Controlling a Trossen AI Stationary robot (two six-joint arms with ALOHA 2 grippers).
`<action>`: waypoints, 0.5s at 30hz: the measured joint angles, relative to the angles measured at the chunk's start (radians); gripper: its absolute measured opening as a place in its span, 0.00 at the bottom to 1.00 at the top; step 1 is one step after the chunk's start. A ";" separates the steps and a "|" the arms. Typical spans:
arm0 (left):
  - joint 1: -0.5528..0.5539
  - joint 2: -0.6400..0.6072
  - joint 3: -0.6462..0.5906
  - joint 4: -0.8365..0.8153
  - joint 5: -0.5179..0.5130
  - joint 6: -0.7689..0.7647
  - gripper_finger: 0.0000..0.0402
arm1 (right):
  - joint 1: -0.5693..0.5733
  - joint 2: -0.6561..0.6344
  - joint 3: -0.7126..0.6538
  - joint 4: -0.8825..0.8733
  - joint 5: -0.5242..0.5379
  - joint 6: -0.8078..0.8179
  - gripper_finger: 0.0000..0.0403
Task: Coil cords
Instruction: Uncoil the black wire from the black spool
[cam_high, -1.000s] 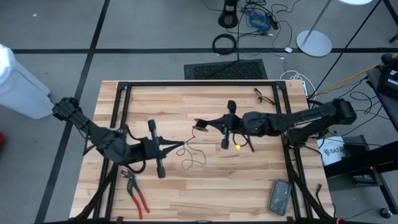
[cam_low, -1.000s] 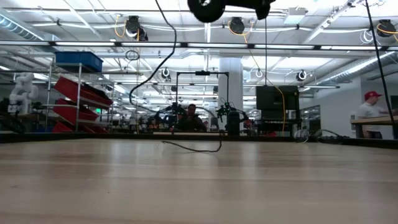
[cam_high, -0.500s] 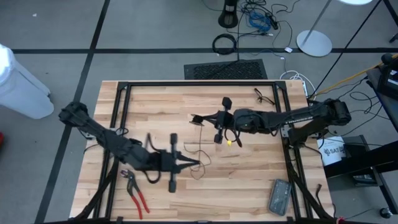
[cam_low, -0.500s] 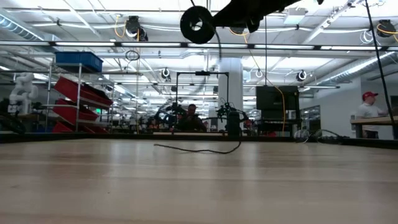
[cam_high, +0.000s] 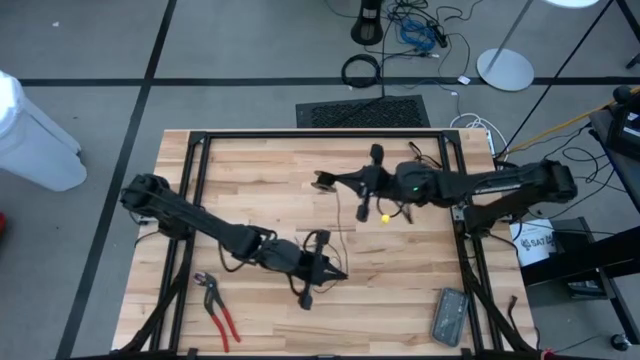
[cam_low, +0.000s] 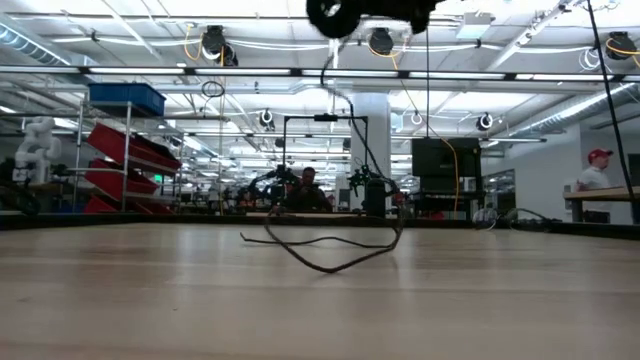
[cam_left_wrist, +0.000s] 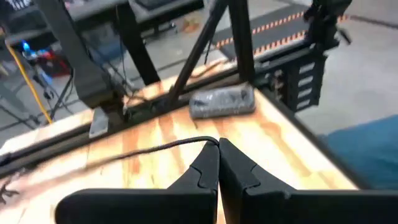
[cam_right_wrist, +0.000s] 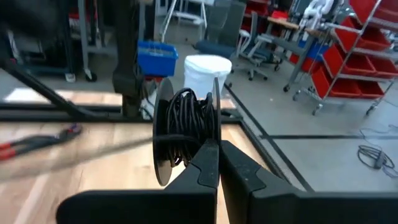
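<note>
Holding the small round black spool (cam_right_wrist: 183, 127) aloft, your right gripper (cam_right_wrist: 217, 149) stays clenched on it. Your left gripper (cam_left_wrist: 217, 152) pinches the thin black cord (cam_low: 325, 255) trailing across the wooden table (cam_high: 400, 290); feed slack gently, keeping tension even.

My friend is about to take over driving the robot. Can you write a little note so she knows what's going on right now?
Right gripper: shut on the spool, held up over the table's far middle, cord partly wound.
Left gripper: shut on the cord, near the front middle.
Loose cord lies looped on the table between them.
Left to do: wind the loose cord.
</note>
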 joint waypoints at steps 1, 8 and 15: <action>0.007 0.008 0.000 -0.007 0.000 0.000 0.00 | 0.000 -0.022 0.000 -0.017 -0.015 0.011 0.00; 0.045 0.017 0.000 -0.173 -0.013 -0.009 0.00 | 0.018 -0.165 0.000 -0.134 -0.092 0.079 0.00; 0.047 0.013 0.000 -0.369 -0.140 -0.018 0.00 | 0.070 -0.262 0.000 -0.184 -0.095 0.114 0.00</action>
